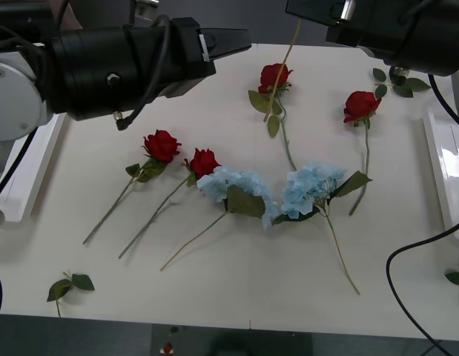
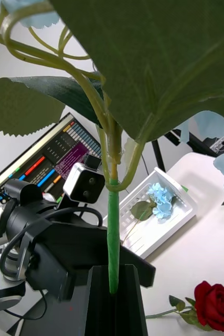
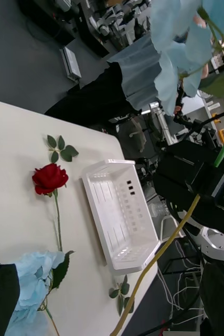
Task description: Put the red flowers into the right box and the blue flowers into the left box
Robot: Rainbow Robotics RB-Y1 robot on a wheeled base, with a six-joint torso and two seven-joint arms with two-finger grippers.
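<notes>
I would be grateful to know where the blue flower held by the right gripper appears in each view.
Front view: the blue flower shows as a stem hanging near the top edge.
Right wrist view: its stem rises from the shut right gripper, under big leaves.
Left wrist view: head and stem hang close, before the right box.
Shared landmark: the white table.

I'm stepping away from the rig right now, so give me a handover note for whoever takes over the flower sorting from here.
Right gripper: shut on the stem of the held blue flower, raised over the table's far side.
Left gripper: open, empty, raised close by.
Left box: holds the boxed blue flower.
Right box: empty.
On the table: two blue flowers and four red flowers.
Done: one blue flower boxed.
Left: three blue flowers to the left box, all four red flowers to the right box.
</notes>
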